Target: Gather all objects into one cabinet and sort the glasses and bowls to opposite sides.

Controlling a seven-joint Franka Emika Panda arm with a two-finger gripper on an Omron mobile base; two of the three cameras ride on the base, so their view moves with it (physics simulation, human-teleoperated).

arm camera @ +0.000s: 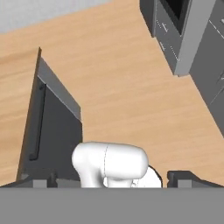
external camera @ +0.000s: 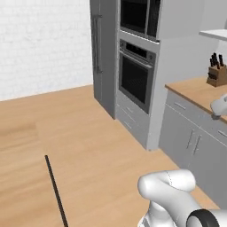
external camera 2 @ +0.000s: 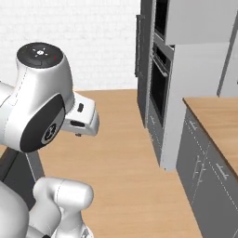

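My gripper [arm camera: 114, 179] is open, its two dark fingertips [arm camera: 41, 181] standing far apart with nothing held between them. In the right base view my white hand [external camera 2: 83, 118] hangs high over the wooden floor, beside the big upper arm joint. The hand view looks down on a dark grey slab door [arm camera: 57, 131] with a long bar handle [arm camera: 37, 122], at the left over the floor. The same door appears as a thin dark edge [external camera: 54, 186] in the left base view. The mugs, the blue cup, the brown bowl and the yellow jar are out of view.
A tall grey oven stack [external camera: 135, 75] and a fridge-like unit [external camera: 103, 53] stand ahead. To the right runs a wood-topped counter [external camera: 197, 91] on pale grey units with short handles, bearing a knife block [external camera: 217, 73]. Open wooden floor [external camera: 66, 128] spreads to the left.
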